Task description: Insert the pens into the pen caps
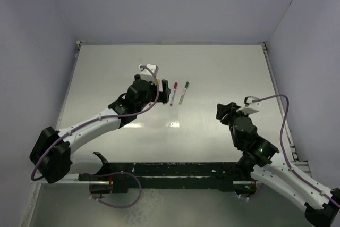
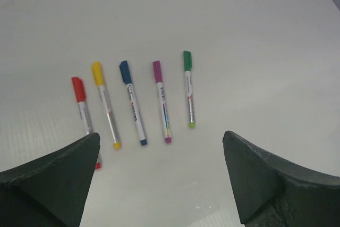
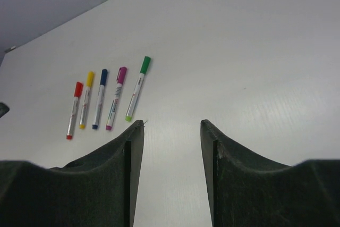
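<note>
Left gripper (image 2: 161, 150): jaws wide apart, nothing held, hovering over the white table (image 2: 265, 35) just near of the pen row. Right gripper (image 3: 171, 131): jaws parted, nothing between them, well to the right of the row and nearer. Five pens (image 2: 139, 128) flat on the table in the far half, about mid-width, parallel, side by side, not touching. Left to right: red pen (image 2: 83, 111), yellow pen (image 2: 108, 115), blue pen (image 2: 134, 107), purple pen (image 2: 164, 111), green pen (image 2: 189, 97). Every barrel pale, each with a matching cap seated on its far end: red cap (image 2: 78, 89), yellow cap (image 2: 97, 73), blue cap (image 2: 125, 71), purple cap (image 2: 157, 70), green cap (image 2: 187, 60). Green pen about level with the purple one. Near end of red pen partly hidden behind a finger (image 2: 48, 184) of the left gripper. Top view: only purple and green pens fully visible, remaining three mostly covered by the left arm (image 1: 95, 126)
</note>
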Robot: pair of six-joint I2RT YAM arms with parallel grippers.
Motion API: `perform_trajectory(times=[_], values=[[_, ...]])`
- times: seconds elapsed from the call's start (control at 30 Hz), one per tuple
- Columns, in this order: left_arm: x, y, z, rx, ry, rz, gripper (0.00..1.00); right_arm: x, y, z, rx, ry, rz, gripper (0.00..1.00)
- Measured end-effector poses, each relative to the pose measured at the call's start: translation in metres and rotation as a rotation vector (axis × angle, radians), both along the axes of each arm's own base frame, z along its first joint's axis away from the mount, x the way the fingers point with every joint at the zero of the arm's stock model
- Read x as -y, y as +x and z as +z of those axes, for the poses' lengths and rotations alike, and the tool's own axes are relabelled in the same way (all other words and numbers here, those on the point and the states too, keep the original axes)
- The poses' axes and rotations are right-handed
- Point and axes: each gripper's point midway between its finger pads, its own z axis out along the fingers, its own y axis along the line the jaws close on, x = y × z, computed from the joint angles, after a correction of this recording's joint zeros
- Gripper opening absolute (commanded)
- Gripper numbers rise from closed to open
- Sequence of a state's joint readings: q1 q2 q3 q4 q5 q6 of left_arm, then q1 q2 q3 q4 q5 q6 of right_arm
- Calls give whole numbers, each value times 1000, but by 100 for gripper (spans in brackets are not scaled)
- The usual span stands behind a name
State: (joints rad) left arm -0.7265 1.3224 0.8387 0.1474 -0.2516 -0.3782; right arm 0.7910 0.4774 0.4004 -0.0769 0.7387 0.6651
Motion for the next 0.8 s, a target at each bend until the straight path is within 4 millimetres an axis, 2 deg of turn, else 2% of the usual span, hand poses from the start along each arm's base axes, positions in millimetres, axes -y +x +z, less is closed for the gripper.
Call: perform_trajectory(times=[0.1,0.27,0.33,0.8], values=[[-24,-16,9,0,4,43,99,14,-5,6,23,3,-44,52],[-60,-47,30,-14,-32,112,99,28,-11,-2,0,-36,-78,52],[-64,-51,30,-23,-33,118,99,29,-13,-5,-13,-51,-78,52],[-91,-86,2,-172,-16,167,99,27,-13,-6,-14,-95,-46,53]])
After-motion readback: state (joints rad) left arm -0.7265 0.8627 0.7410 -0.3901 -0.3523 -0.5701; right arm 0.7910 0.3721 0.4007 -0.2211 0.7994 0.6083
